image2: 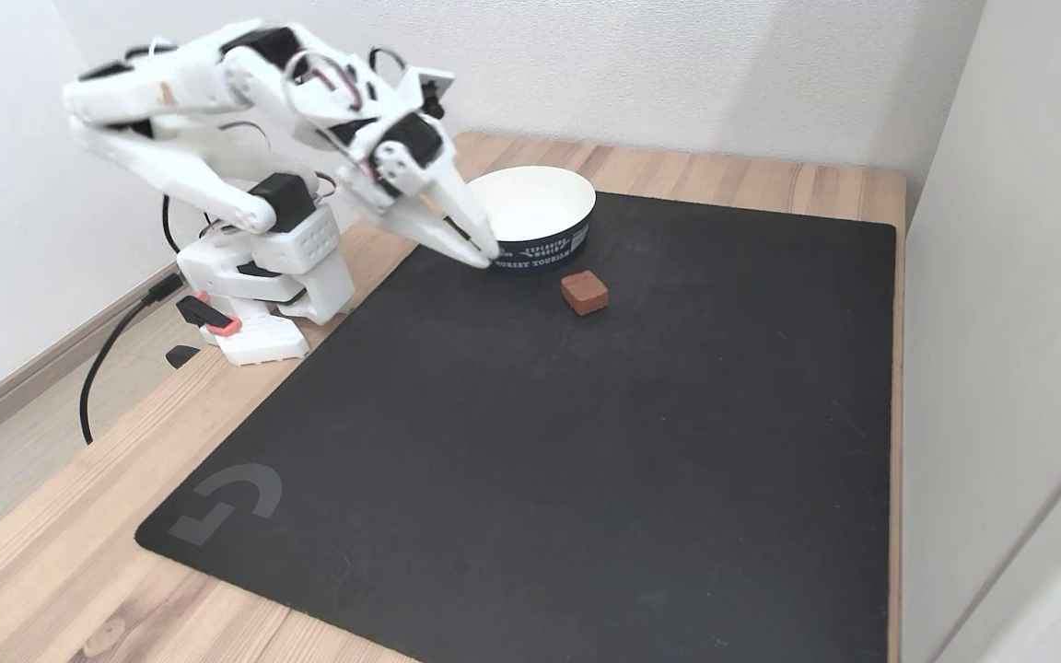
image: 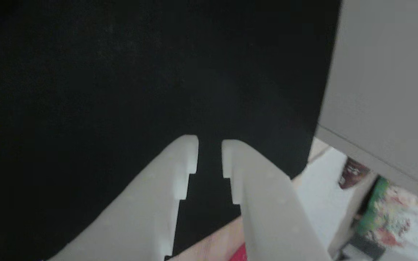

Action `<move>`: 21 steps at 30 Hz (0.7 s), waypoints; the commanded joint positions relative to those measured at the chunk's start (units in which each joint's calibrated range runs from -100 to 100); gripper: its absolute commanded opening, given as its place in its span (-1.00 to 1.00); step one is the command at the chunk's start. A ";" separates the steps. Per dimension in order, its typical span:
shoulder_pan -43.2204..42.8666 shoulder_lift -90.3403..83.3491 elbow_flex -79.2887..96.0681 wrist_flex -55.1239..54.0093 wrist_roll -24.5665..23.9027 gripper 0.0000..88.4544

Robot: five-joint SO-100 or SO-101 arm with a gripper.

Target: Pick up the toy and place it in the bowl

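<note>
In the fixed view the toy (image2: 584, 292), a small reddish cube, lies on the black mat just in front and to the right of the bowl (image2: 553, 249). The bowl is white inside with a dark lettered band outside, and it looks empty. My gripper (image2: 489, 256) hangs above the mat at the bowl's left front wall, a short way left of the toy. In the other view the two white fingers of my gripper (image: 209, 143) stand a narrow gap apart, with only black mat between them.
A black mat (image2: 540, 442) covers most of the wooden table (image2: 52, 562). The arm's base (image2: 263, 285) and its black cable (image2: 107, 350) sit at the left. A grey wall panel (image2: 1000, 322) borders the table's right edge.
</note>
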 commanded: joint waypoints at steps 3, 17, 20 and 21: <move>-4.96 10.30 -12.02 -0.39 0.13 -0.95; -13.07 38.98 -33.74 -0.39 0.29 -0.95; -14.58 44.15 -36.89 -0.22 0.29 -0.95; -14.91 45.48 -37.70 -0.22 0.29 -0.95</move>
